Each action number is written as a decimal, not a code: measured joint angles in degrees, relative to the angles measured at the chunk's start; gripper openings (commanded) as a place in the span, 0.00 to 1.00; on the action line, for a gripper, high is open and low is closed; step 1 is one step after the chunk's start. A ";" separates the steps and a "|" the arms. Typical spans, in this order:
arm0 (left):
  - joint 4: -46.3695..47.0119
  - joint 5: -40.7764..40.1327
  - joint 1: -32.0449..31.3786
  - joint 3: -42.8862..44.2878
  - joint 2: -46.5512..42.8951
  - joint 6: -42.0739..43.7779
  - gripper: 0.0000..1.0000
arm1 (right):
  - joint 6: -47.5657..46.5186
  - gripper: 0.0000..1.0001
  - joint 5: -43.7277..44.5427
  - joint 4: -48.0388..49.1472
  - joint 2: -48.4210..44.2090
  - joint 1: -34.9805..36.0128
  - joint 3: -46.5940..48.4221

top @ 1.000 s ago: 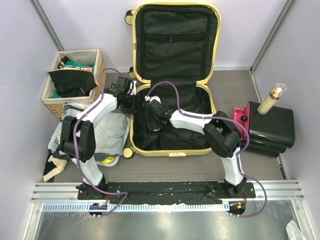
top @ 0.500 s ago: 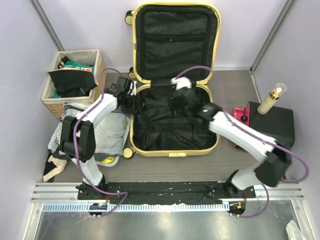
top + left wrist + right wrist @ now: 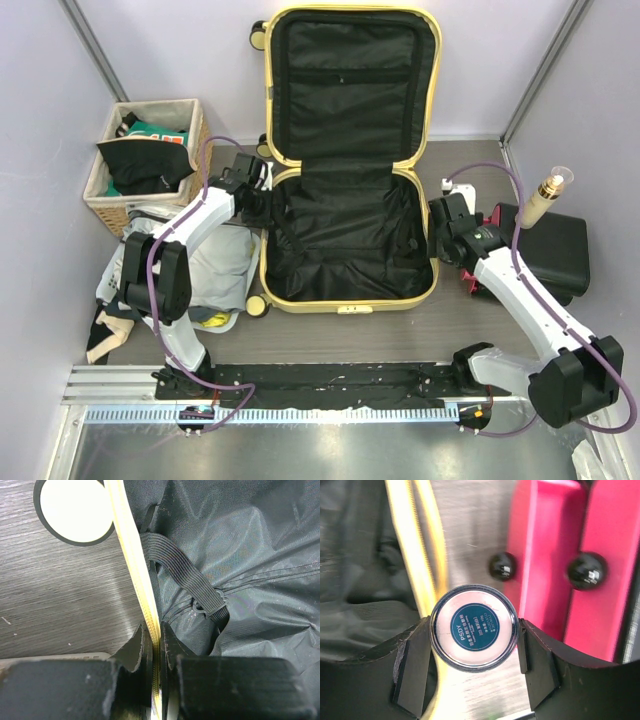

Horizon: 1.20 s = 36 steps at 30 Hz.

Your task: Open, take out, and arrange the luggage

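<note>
Centrally on the table (image 3: 350, 340) lies the luggage (image 3: 320, 304), opened wide: its lid (image 3: 350, 80) stands up against the back wall and its lower half lies flat. Both halves show only black lining, and an elastic strap (image 3: 185, 577) is fixed inside the lower half near its left rim. To the left, a wicker basket (image 3: 110, 212) holds a black garment (image 3: 145, 160) draped over something green (image 3: 160, 130). A heap of pale cloth (image 3: 215, 265) lies in front of the basket, left of the suitcase. To the right sits a black case (image 3: 550, 255) with a red edge (image 3: 480, 235), and a slim bottle (image 3: 545, 198) stands on top of it.

The left arm reaches forward and inward to the left rim of the lower half, close to the hinge. The left gripper (image 3: 156, 645) is clenched on that yellow rim, one finger outside the shell and one inside, just below a cream wheel (image 3: 75, 510).

The right arm stretches out to the right of the suitcase. The right gripper (image 3: 472, 626) hangs over the strip of table between the yellow rim and the red edge. Its fingers (image 3: 415, 650) grasp a small round jar (image 3: 474, 611) with a dark teal label, seen end-on.
</note>
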 measured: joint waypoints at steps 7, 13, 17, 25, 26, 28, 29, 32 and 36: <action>0.15 0.00 -0.02 -0.11 -0.02 0.00 0.00 | -1.11 0.01 0.09 -0.11 -1.53 -4.09 -0.63; 0.37 -0.02 -0.04 -0.33 -0.13 0.00 0.00 | -1.57 0.01 0.07 0.04 -1.51 -6.03 -1.42; 0.39 -0.02 -0.07 -0.33 -0.15 0.00 0.00 | -1.64 0.02 0.07 0.04 -1.51 -7.43 -1.62; 0.39 -0.04 -0.11 -0.35 -0.17 0.00 0.00 | -1.60 0.04 0.31 0.31 -1.42 -8.94 -1.97; 0.39 -0.04 -0.11 -0.35 -0.17 0.00 0.00 | -1.60 0.03 0.35 0.44 -1.36 -9.05 -2.14; 0.42 -0.04 -0.11 -0.35 -0.17 0.02 0.00 | -1.57 0.03 0.37 0.55 -1.29 -9.31 -2.38; 0.44 -0.04 -0.13 -0.37 -0.17 0.00 0.00 | -1.57 0.03 0.26 0.68 -1.29 -9.38 -2.43; 0.50 -0.04 -0.15 -0.44 -0.17 0.00 0.00 | -1.79 0.02 -1.97 1.38 -1.53 -9.46 -2.47; 0.55 -0.07 -0.17 -0.44 -0.17 0.00 0.00 | -1.60 0.01 -10.86 2.84 -3.93 -9.51 -2.45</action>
